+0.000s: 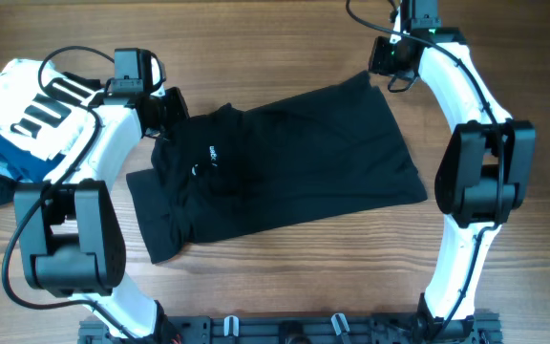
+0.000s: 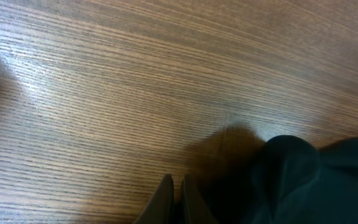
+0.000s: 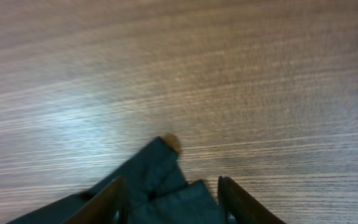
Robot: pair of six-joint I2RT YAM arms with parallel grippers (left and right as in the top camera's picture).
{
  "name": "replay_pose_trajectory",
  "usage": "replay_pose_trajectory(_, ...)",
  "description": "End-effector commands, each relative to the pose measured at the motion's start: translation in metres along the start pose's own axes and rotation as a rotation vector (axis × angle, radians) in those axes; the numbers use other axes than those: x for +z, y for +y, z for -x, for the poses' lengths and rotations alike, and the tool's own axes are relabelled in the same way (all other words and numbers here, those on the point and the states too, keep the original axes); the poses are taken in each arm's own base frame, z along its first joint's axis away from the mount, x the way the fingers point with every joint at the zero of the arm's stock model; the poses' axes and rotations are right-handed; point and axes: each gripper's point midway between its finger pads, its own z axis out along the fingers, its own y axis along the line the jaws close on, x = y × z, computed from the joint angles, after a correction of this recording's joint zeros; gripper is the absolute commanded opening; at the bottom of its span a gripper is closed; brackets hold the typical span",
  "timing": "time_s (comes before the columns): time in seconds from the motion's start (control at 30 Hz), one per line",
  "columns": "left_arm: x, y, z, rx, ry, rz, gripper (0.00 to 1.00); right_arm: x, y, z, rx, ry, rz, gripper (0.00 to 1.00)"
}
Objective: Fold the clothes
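A brown wood-grain desk (image 1: 285, 38) is filling every view; pale light is glinting off its surface, and a black rail (image 1: 370, 330) is running along its near edge.

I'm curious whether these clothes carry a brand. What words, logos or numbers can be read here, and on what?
On the black shirt: a small white chest logo, too small to read.
On the white garment: bold black stripes, not readable as letters.
In both wrist views: no text at all.

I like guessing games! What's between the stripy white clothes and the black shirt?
The robot's left arm crosses between the stripy white clothes and the black shirt; the overhead view shows it.
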Motion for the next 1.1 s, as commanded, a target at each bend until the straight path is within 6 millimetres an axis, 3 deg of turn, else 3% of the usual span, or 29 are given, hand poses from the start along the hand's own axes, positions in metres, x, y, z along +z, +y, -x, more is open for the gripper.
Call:
replay_pose_trajectory(0.0,-0.006,-0.001,0.0,-0.02,-0.004,-0.012,0.04,0.015,0.015,-0.006,-0.026,0.014,0.028,0.51)
replay_pose_trajectory(0.07,-0.006,-0.001,0.0,-0.02,-0.004,-0.012,0.04,0.039,0.019,-0.02,-0.039,0.048,0.026,0.58)
replay_pose_trajectory(0.17,-0.006,0.0,-0.002,-0.022,0.006,-0.009,0.04,0.063,0.011,-0.033,0.022,0.077,-0.001,0.57)
replay_pose_trajectory(0.27,-0.006,0.001,-0.004,-0.023,0.014,-0.006,0.04,0.079,0.018,-0.043,0.023,0.106,0.038,0.56)
replay_pose_trajectory(0.3,-0.006,0.001,-0.004,-0.024,0.015,-0.005,0.04,0.081,0.018,-0.046,0.024,0.113,0.036,0.48)
replay_pose_trajectory(0.37,-0.006,0.001,-0.005,-0.025,0.018,-0.004,0.04,0.082,0.016,-0.052,0.025,0.138,0.029,0.04)
replay_pose_trajectory(0.4,-0.006,0.001,-0.006,-0.025,0.022,-0.003,0.04,0.078,0.015,-0.052,0.028,0.143,0.024,0.04)
replay_pose_trajectory(0.47,-0.006,0.003,-0.01,-0.028,0.04,0.003,0.04,0.061,0.004,-0.043,0.057,0.132,-0.007,0.04)
replay_pose_trajectory(0.53,-0.013,0.006,-0.016,-0.039,0.065,0.01,0.04,0.028,-0.01,-0.026,0.075,0.097,-0.047,0.04)
replay_pose_trajectory(0.63,-0.038,-0.003,-0.024,-0.056,0.094,-0.049,0.04,-0.03,-0.027,-0.017,0.104,0.088,-0.095,0.04)
replay_pose_trajectory(0.67,-0.054,-0.004,-0.026,-0.062,0.095,-0.058,0.04,-0.053,-0.037,-0.021,0.114,0.104,-0.137,0.04)
replay_pose_trajectory(0.73,-0.075,-0.002,-0.03,-0.073,0.093,-0.052,0.04,-0.077,-0.052,-0.042,0.118,0.182,-0.214,0.04)
replay_pose_trajectory(0.77,-0.085,0.001,-0.036,-0.084,0.109,-0.045,0.04,-0.087,-0.058,-0.062,0.115,0.264,-0.247,0.04)
replay_pose_trajectory(0.87,-0.096,0.006,-0.07,-0.118,0.244,-0.018,0.04,-0.105,-0.066,-0.109,0.095,0.47,-0.293,0.04)
replay_pose_trajectory(0.97,-0.104,0.009,-0.097,-0.146,0.356,0.004,0.04,-0.119,-0.069,-0.13,0.088,0.572,-0.316,0.04)
replay_pose_trajectory(1.07,-0.111,0.007,-0.116,-0.171,0.439,-0.002,0.04,-0.127,-0.074,-0.139,0.082,0.614,-0.343,0.04)
